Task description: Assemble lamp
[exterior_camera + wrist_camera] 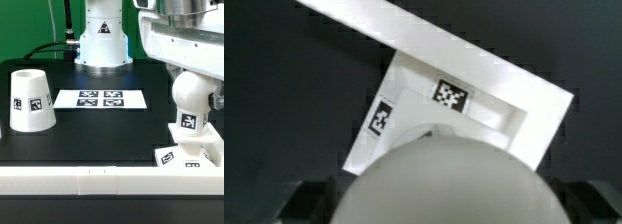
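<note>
The round white bulb (189, 96) on its short stem stands at the exterior view's right, on top of the flat square base (190, 155), the stem's end close to the base's middle. My gripper (187, 72) is shut on the bulb from above. In the wrist view the bulb (441, 184) fills the space between my dark fingers (303, 203), and the base (452, 110) with its markers lies beyond it against a white rail. The tapered shade (31, 100) stands rim down at the exterior view's left, far from my gripper.
The marker board (100, 99) lies flat in the middle of the black table. A white rail (90, 180) runs along the front edge, and the base rests against it. The robot's white pedestal (103, 40) stands at the back.
</note>
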Action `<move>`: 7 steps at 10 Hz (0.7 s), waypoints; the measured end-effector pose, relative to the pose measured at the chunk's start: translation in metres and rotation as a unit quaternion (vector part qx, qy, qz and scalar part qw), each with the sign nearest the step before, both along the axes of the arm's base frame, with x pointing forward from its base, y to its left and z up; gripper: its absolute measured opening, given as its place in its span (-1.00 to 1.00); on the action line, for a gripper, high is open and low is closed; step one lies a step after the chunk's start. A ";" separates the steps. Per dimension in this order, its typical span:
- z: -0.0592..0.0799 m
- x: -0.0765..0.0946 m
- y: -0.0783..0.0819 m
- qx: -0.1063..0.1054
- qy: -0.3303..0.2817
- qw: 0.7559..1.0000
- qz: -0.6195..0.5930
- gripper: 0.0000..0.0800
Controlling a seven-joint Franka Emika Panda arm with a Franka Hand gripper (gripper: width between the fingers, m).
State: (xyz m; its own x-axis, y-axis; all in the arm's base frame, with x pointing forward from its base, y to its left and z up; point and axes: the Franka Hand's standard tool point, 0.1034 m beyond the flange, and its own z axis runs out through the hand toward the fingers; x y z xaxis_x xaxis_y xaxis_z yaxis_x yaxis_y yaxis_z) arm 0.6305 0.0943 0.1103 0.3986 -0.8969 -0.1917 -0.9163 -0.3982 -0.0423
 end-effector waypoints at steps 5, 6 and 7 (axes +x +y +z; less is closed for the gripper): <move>0.000 0.000 0.001 0.002 -0.029 0.988 0.150 0.75; 0.001 0.000 0.001 0.003 -0.037 0.981 0.193 0.75; 0.002 0.001 0.000 0.003 -0.045 0.967 0.253 0.75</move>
State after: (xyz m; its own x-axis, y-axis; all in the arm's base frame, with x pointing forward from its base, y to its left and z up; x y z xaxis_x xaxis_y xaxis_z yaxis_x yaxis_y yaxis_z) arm 0.6310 0.0945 0.1123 0.8007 -0.5824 -0.1404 -0.5975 -0.7934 -0.1164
